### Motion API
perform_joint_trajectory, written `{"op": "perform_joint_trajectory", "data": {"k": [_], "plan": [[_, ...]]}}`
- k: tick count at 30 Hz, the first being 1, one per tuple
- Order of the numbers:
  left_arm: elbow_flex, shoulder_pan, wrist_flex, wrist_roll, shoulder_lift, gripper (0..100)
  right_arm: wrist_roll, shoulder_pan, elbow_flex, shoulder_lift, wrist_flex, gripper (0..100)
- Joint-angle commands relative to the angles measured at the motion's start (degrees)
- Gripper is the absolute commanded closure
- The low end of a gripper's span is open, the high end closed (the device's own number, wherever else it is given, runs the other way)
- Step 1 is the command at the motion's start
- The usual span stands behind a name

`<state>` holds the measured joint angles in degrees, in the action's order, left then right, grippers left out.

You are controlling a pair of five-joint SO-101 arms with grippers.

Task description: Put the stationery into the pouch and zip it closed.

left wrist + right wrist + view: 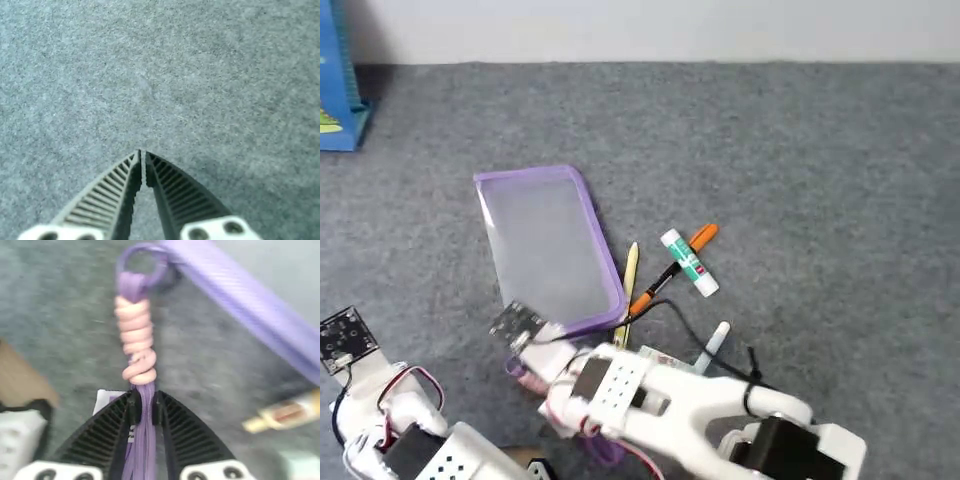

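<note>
– Jaws on our right arm (650,395) look clamped tight, anyone else seeing that?

– Yep, the right jaws are closed on the purple strands of the zip tassel (136,340), just below its pink knotted part. From there the tassel runs up to a purple ring (142,260) at the corner of the pouch (550,245).

– And the left jaws?

– Tips pressed together with nothing between them, pointing down at bare grey surface (200,75). We make out the left arm (390,425) at the near left corner of the high view, well apart from the stationery.

– Where's the pouch sitting?

– Flat on the surface, purple rim, see-through face, its near corner right at the right jaws. We can't tell whether it's zipped or not.

– Stationery?

– All outside the pouch, on the surface beside it. We've got the white marker (712,345) nearest, partly behind the right arm. Then the yellow pencil (628,285) lying against the pouch's edge, the orange pen (662,278) just beside it, and the glue stick (689,264) lying across the pen.

– Anything further back?

– Blue box (338,90) at the far left edge, well apart from the lot.
</note>
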<state>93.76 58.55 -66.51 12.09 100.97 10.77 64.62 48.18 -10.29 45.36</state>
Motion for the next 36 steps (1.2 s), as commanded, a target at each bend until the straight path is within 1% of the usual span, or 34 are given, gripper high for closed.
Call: {"op": "perform_joint_trajectory", "data": {"k": [1,4,8,16,20,21,23,26,28,33,36], "plan": [[-3.12,0.26,1.49,-0.35,-0.44,99,-5.27,-6.29,-2.37,-8.13,3.47,99.1],[-3.12,0.26,1.49,-0.35,-0.44,99,-9.67,-12.0,-2.37,-14.81,6.46,99.1],[-3.12,0.26,1.49,-0.35,-0.44,99,-15.38,-19.12,-2.37,-20.09,10.68,99.1],[-3.03,0.18,1.49,-0.35,-0.44,99,-26.55,-28.88,-2.37,-16.22,13.76,99.0],[-3.03,0.18,1.49,-0.35,-0.44,99,-27.25,-28.35,-2.81,-15.69,14.29,98.6],[-3.03,0.18,1.49,-0.35,-0.44,99,-27.25,-28.0,-3.25,-15.69,14.55,97.2],[-2.68,0.18,1.49,-0.35,-0.44,99,-26.73,-27.74,-4.75,-15.69,17.71,91.5],[-2.42,0.18,2.37,-0.26,-0.44,99,-23.03,-27.65,-7.12,-15.69,21.93,80.8],[-1.98,0.18,2.64,-0.26,-0.44,99,-22.33,-26.51,-7.47,-15.69,22.29,77.2],[-1.63,-2.02,2.46,-0.26,-0.44,99,-22.33,-20.53,-7.21,-15.08,20.62,80.0],[-1.19,-2.2,2.64,-0.26,-0.44,99,-22.42,-18.77,-7.12,-14.99,18.59,82.4]]}}
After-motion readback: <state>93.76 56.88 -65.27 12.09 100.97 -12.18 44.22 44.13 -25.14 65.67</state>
